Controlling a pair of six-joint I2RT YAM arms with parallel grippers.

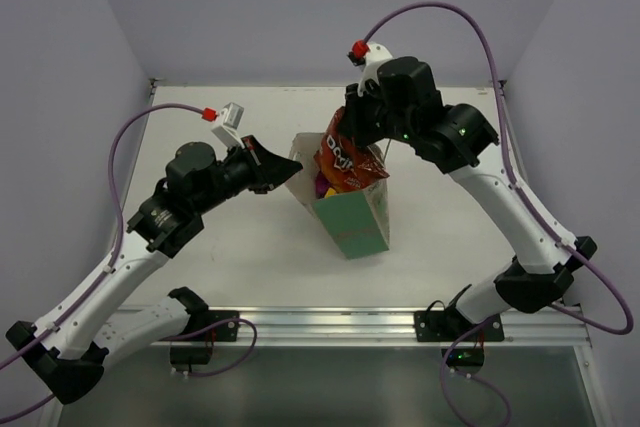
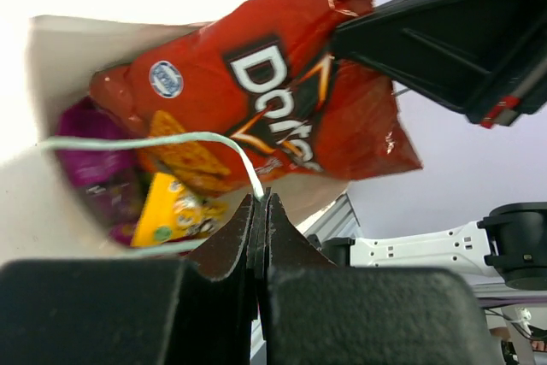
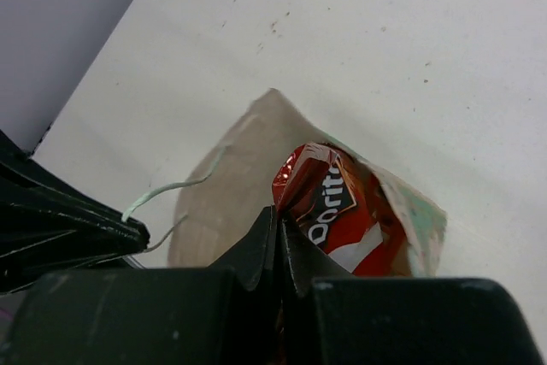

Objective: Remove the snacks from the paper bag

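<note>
Standing on the counter (image 1: 230, 247), the bag (image 1: 355, 222) is held by its handle (image 2: 154, 137), on which the left fingers (image 2: 259, 201) are clamped. The red packet (image 1: 345, 159) is pinched at its top edge by the right fingers (image 3: 279, 215), half out of the bag. A purple packet (image 2: 85, 138) and a yellow packet (image 2: 175, 211) are seen inside.

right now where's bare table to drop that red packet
Bare table right of the paper bag up to the right arm, and in front toward the near edge. Crowded at the bag's mouth: left pincer, right pincer, red packet.
</note>
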